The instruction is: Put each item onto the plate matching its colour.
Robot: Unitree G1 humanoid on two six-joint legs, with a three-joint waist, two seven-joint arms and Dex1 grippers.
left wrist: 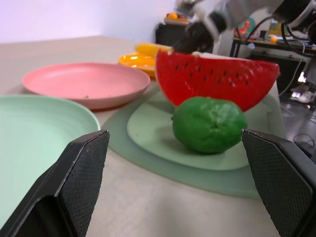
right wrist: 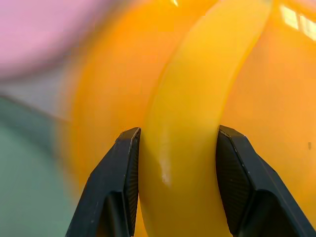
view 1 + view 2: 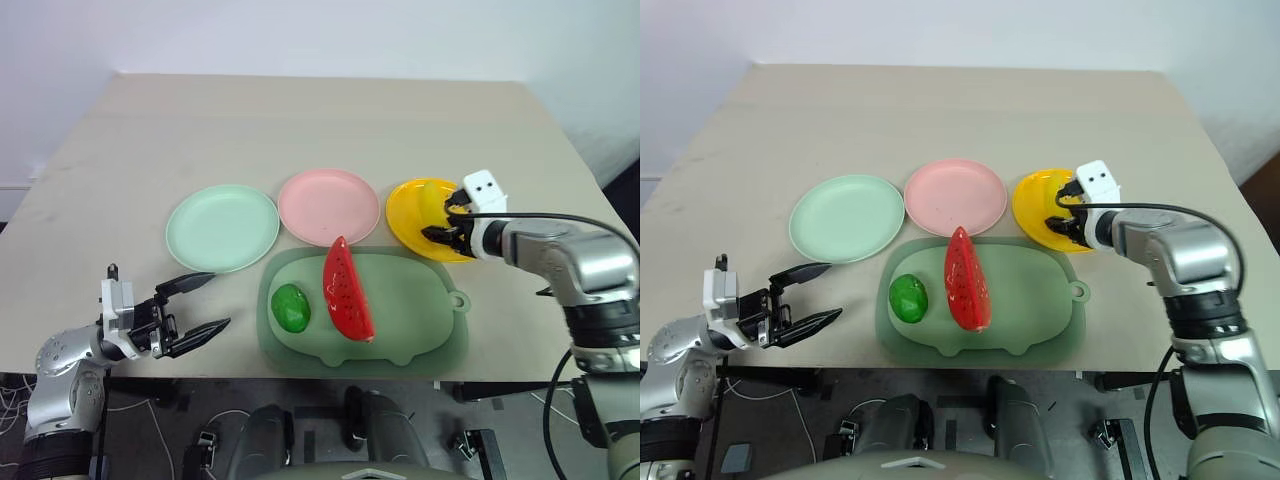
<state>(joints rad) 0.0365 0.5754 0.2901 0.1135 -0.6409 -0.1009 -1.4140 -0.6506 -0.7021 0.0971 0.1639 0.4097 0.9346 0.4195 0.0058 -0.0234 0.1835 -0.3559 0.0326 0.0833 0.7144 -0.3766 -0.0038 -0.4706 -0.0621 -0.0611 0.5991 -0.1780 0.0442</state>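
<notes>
My right gripper (image 2: pixel 177 143) is clamped on the banana (image 2: pixel 197 98), over the yellow plate (image 3: pixel 405 215). My left gripper (image 3: pixel 197 305) hangs fully spread and empty near the green plate (image 3: pixel 222 227). The watermelon wedge (image 3: pixel 346 290) and green fruit (image 3: pixel 291 307) lie on the pig-shaped board (image 3: pixel 420 310); the pink plate (image 3: pixel 328 205) is bare.

Light is bright, even and diffuse over the bench (image 3: pixel 300 120), with only faint, soft shadows under the pig-shaped board (image 3: pixel 410 320). The watermelon wedge (image 3: pixel 347 292) and green fruit (image 3: pixel 291 307) carry small glossy highlights. The right wrist view is blurred around the banana (image 2: pixel 192 123); the left wrist view's background is soft.
</notes>
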